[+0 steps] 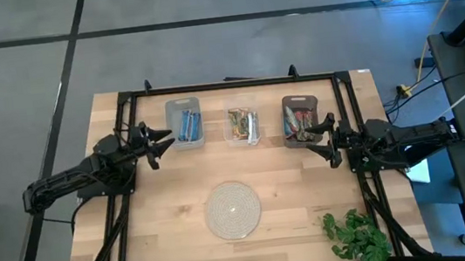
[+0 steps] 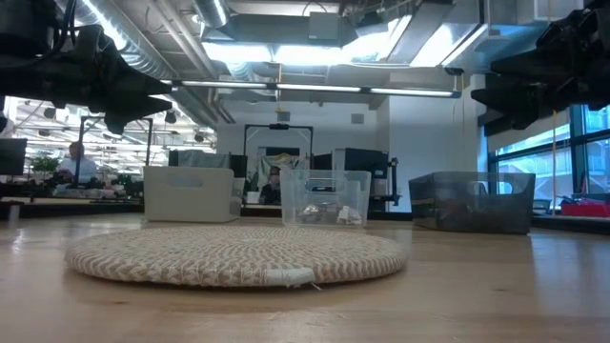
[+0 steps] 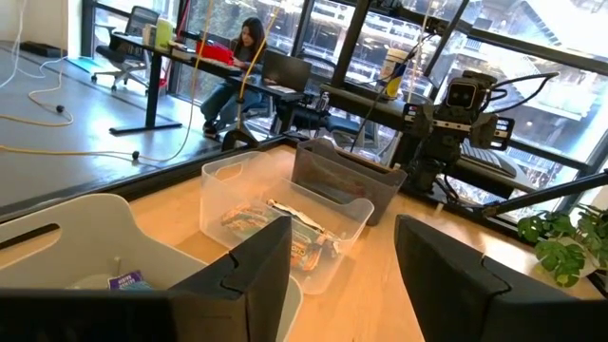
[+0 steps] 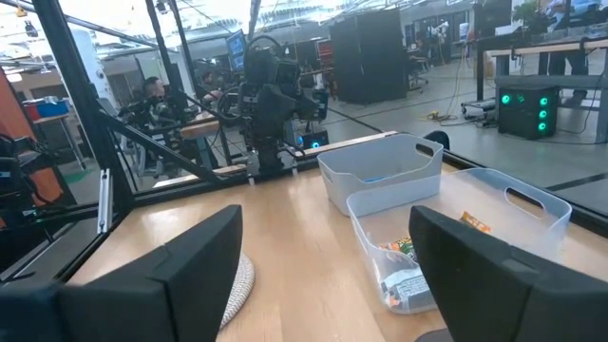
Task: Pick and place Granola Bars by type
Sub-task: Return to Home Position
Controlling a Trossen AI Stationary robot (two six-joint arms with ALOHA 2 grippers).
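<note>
The granola bars lie sorted in three bins along the table's far side. Blue bars [image 1: 185,124] fill the white bin [image 1: 169,111], tan-green bars [image 1: 242,125] the clear bin [image 1: 256,138], and reddish multicolour bars [image 1: 300,123] the dark bin [image 1: 299,99]. My left gripper [image 1: 161,147] hovers open just left of the white bin, whose wall [image 3: 66,237] and one blue wrapper [image 3: 124,280] show in the left wrist view. My right gripper [image 1: 326,140] hovers open at the dark bin's near right corner. Both are empty.
A round pale woven mat [image 1: 233,208] lies on the table's near middle, and a leafy green sprig [image 1: 358,236] lies at the near right corner. A black frame [image 1: 227,85] borders the table. People sit at desks in the room beyond [image 3: 249,38].
</note>
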